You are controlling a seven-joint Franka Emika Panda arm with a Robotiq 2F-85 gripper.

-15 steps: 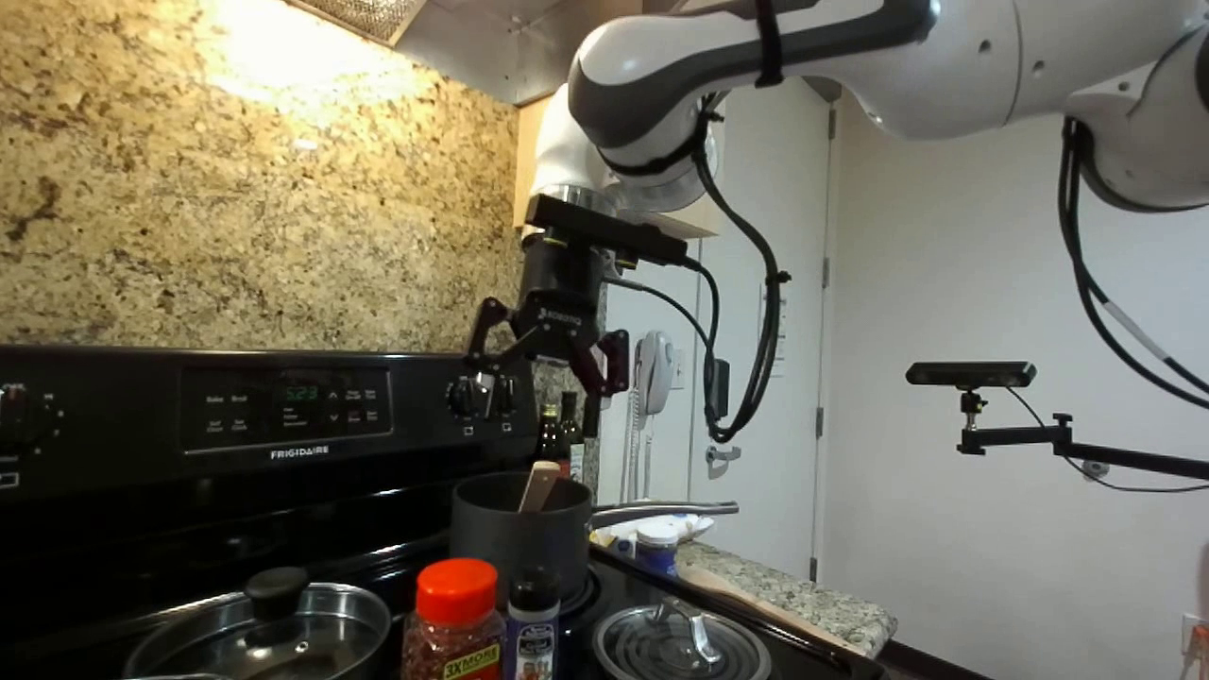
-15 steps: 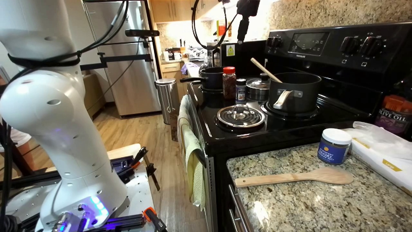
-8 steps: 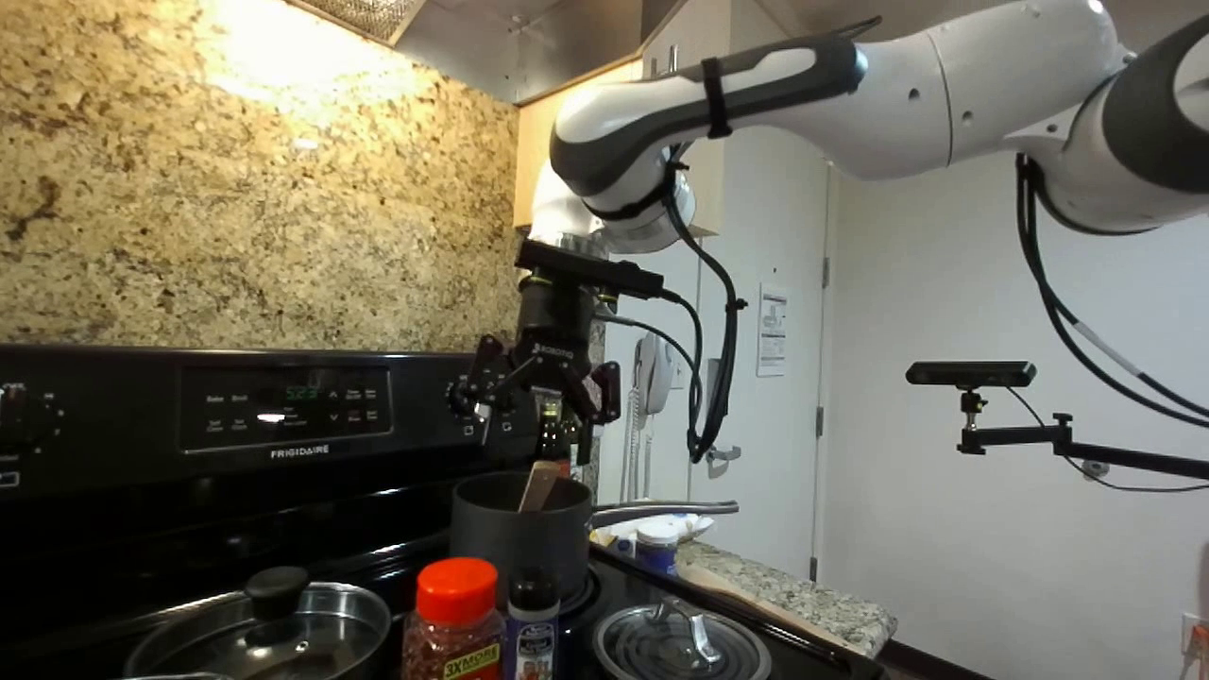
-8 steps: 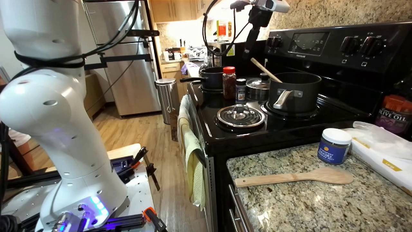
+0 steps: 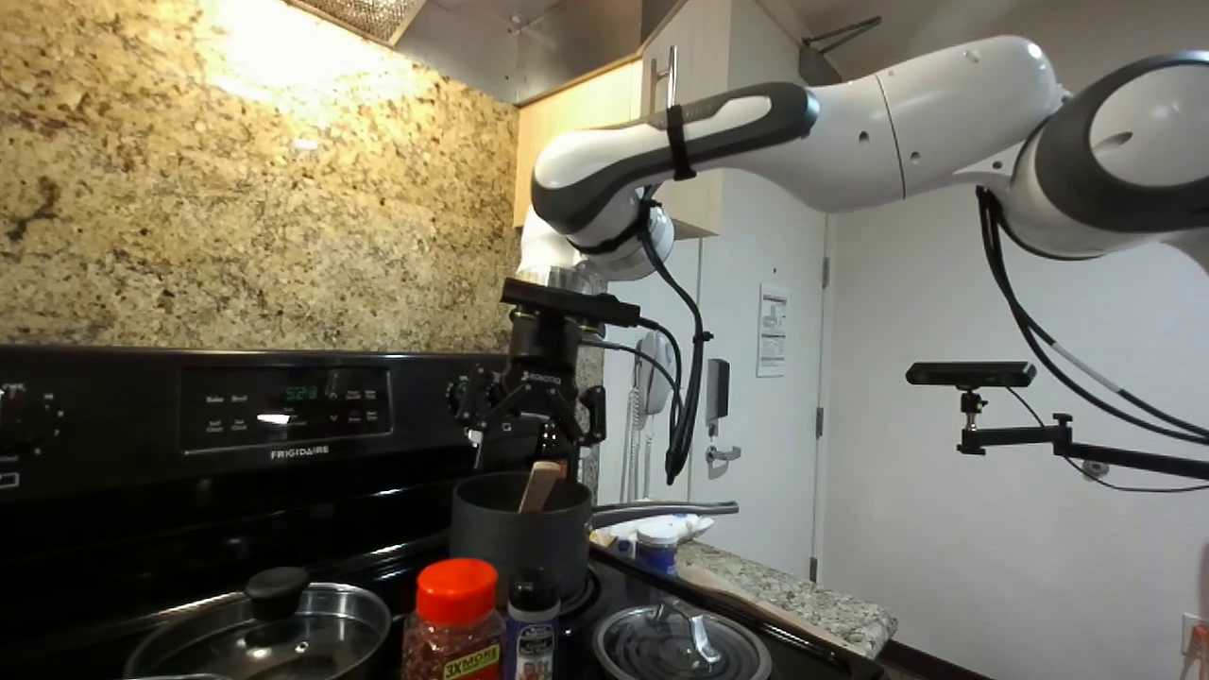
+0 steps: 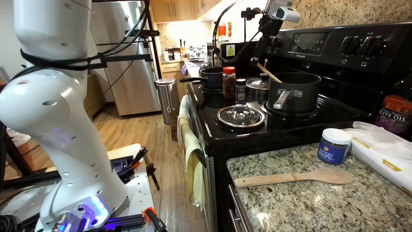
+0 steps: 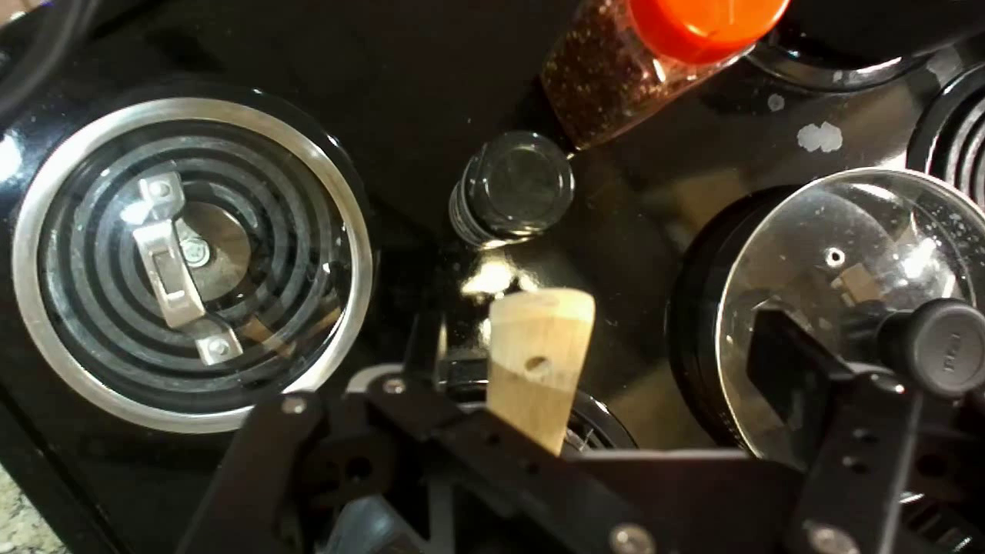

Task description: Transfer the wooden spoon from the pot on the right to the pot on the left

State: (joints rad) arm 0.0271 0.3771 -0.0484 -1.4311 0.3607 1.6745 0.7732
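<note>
The fingers (image 7: 800, 365) have come down, spread apart, near the top of the spoon (image 7: 540, 335). It leans ungripped in the right pot (image 6: 299, 98); grasping it seems next.

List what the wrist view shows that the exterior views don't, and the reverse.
Only the wrist view shows the hole at the end of the wooden spoon and pale spots on the stovetop.

Only the exterior views show the fridge and wall phone, each in a single exterior view, and the blue jar, in both.

All share the gripper, the wooden spoon, the red-capped jar, the small bottle and the loose lid.
</note>
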